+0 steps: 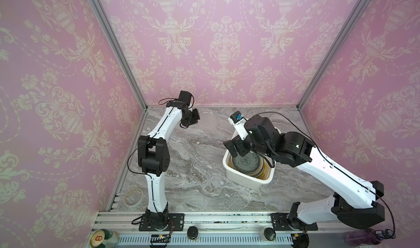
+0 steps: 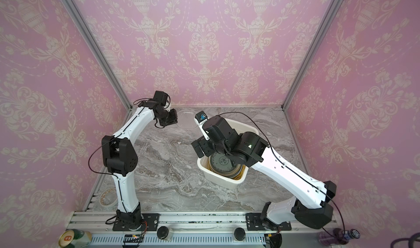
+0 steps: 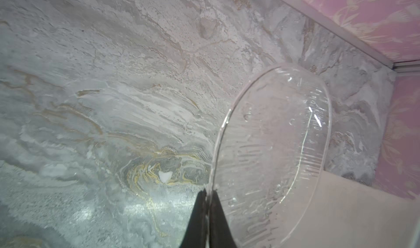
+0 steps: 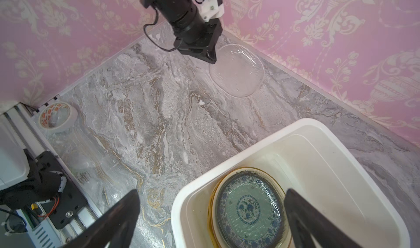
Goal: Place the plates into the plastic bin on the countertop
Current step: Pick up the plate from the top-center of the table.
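Grey marble countertop (image 1: 193,167), upper centre: left gripper (image 3: 208,198) pinches clear round glass plate (image 1: 208,119) by rim; white plastic bin (image 1: 241,176) lies lower-right, under splayed, empty right gripper (image 4: 211,191).

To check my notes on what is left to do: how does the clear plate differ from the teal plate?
The clear plate is see-through; the teal plate is opaque with a blue pattern. The clear plate is outside the bin, over the countertop; the teal plate lies inside it on other plates. The shut left gripper pinches the clear plate's rim; nothing holds the teal plate. Both are round.
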